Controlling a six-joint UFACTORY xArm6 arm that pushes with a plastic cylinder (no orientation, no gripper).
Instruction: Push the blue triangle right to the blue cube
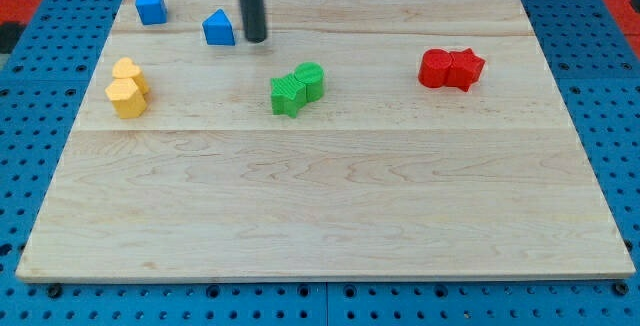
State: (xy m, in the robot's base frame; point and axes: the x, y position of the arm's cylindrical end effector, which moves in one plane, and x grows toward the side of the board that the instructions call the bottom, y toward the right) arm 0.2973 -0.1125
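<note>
The blue triangle [218, 28] lies near the view's top left on the wooden board [320, 196]. The blue cube [151, 6] sits further left and a little higher, near the board's top left corner, apart from the triangle. My tip [256, 39] comes down from the view's top and is moving just right of the blue triangle, close to its right side with a thin gap or light contact; I cannot tell which.
Two yellow blocks [127, 88] sit together at the left edge. Two green blocks [297, 88] touch each other near the centre top. Two red blocks [451, 68] sit together at the right. Blue pegboard surrounds the board.
</note>
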